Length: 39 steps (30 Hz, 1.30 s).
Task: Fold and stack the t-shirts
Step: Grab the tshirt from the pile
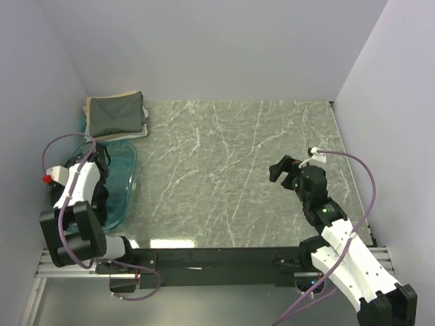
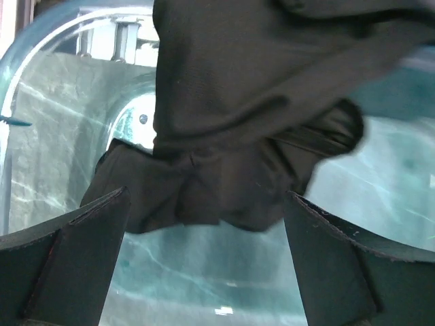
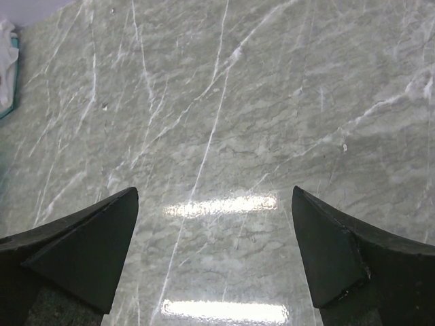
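Where left pincer (image 2: 205, 197) gapes, black t-shirt (image 2: 258, 88) bunched, creased, over tub (image 2: 384, 183).

Three t-shirts: a black t-shirt (image 2: 258, 102), a grey-green t-shirt (image 1: 114, 117) and a beige t-shirt (image 1: 115, 96). One blue tub (image 1: 126, 182). Two grippers: left gripper (image 2: 205, 193), right gripper (image 3: 215, 190).

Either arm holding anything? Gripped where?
Nothing held: left fingers open, black shirt bunched ahead of them in the tub; right fingers open over the table.
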Tool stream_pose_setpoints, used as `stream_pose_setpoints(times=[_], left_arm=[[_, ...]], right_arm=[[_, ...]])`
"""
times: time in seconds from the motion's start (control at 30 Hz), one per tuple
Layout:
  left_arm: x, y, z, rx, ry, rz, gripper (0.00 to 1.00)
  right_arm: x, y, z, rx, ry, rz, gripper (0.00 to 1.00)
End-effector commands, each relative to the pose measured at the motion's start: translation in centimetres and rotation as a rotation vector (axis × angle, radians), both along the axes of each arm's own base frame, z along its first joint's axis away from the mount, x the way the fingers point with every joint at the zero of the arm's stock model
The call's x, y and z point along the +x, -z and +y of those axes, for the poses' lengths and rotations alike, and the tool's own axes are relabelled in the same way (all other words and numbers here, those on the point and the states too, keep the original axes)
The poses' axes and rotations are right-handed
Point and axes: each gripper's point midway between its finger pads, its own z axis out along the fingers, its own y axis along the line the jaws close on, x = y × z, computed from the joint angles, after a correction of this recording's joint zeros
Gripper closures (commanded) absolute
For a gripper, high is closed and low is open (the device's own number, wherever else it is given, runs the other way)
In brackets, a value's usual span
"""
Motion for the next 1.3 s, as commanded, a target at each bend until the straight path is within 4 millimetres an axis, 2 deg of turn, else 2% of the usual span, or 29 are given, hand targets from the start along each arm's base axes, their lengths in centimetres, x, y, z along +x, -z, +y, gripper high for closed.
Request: stream_pose_setpoints(times=[0.0,0.1,0.2,0.23,0.3,0.4,0.43,0.5,0.53,0.6,0.63,0.67,0.83,0.93,1.07,1.17,1.23,1.27], left_arm=[[0.9,1.6,0.3,-0.053,0.025,-0.012,0.0],[0.7,2.1,0.9,-0.041,0.018,-0.012,0.0],[0.0,3.4,1.5,-0.074,-0.011,0.01,0.01],[-0.2,3.8,1.8,-0.087,-0.01,0.021,0.01],[1.0,5.2,1.6,-0.146,0.031,0.005,0.01],[0.7,6.8,1.9,-0.19,0.039,0.065,0.01],[0.0,7.1,1.8,-0.201,0.022,0.104,0.02],[0.3,7.1,1.7,-0.213,0.027,0.11,0.09],[0.5,7.1,1.8,-0.213,0.036,0.099,0.14],[0.4,6.7,1.8,-0.196,0.044,0.076,0.38],[0.3,6.5,1.8,-0.183,0.044,0.067,0.7],[0.2,5.7,1.9,-0.165,0.038,0.042,0.99],[0.8,3.7,2.0,-0.135,0.065,-0.029,0.99],[0.6,1.8,2.3,-0.1,0.049,-0.06,0.99],[1.3,-2.0,2.7,-0.049,0.045,-0.161,0.99],[3.4,-5.1,2.4,-0.045,0.115,-0.288,0.99],[5.3,-9.0,2.4,-0.02,0.168,-0.389,0.99],[5.3,-9.1,2.1,-0.027,0.177,-0.394,0.99]], right_arm=[[0.7,-1.9,0.1,0.015,0.001,-0.068,0.0],[0.6,-2.3,-0.1,0.009,0.007,-0.073,0.0],[0.6,-2.7,-0.7,0.006,0.039,-0.086,0.0],[0.5,-2.3,-0.7,0.008,0.038,-0.085,0.0],[0.5,-2.5,-0.2,0.019,0.01,-0.103,0.0],[0.7,-2.7,-0.3,0.013,0.012,-0.108,0.0],[0.7,-2.8,-0.2,0.015,0.01,-0.109,0.0],[0.7,-2.4,0.1,0.016,-0.003,-0.099,0.0],[0.7,-2.3,0.1,0.015,-0.007,-0.095,0.0],[0.8,-2.2,0.0,0.008,0.0,-0.088,0.0],[0.8,-2.3,-0.1,0.006,0.009,-0.089,0.0],[0.9,-2.2,-0.3,0.001,0.014,-0.087,0.0],[0.9,-2.2,-0.2,0.002,0.01,-0.085,0.0],[1.0,-2.3,-0.2,0.004,0.017,-0.084,0.0],[0.8,-2.4,0.0,0.011,0.001,-0.087,0.0],[0.9,-2.8,-0.1,0.011,0.011,-0.102,0.0],[0.9,-2.8,0.1,0.017,-0.002,-0.104,0.0],[0.8,-2.8,0.2,0.018,-0.009,-0.103,0.0]])
